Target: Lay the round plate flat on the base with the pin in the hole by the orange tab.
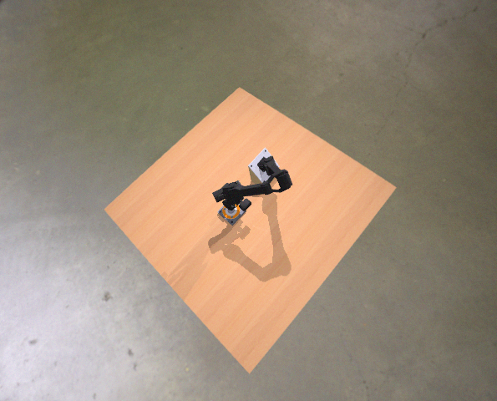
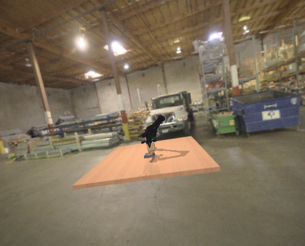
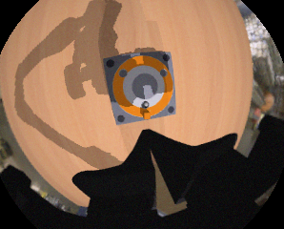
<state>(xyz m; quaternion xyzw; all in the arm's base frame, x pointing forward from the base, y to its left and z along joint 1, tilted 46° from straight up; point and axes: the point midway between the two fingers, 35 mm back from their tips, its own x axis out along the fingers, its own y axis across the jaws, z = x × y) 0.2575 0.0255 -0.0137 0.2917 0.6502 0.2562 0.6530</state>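
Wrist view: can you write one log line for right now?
black fingers: shut, empty | grey round plate with orange ring: on grey square base, untouched | orange tab: faces fingers

Dumpster (image 2: 265, 113) placard: a white panel bearing a dark emblem, too blurred to read.
Truck (image 2: 169, 110): no legible plate or badge.
Base (image 3: 118, 72) and plate (image 3: 122, 88): carried no lettering.

An orange-rimmed grey round plate (image 3: 142, 84) sits on a grey square base (image 3: 118, 69), on a light wood-grain counter (image 3: 199, 57), under a black pincer (image 3: 168, 200).
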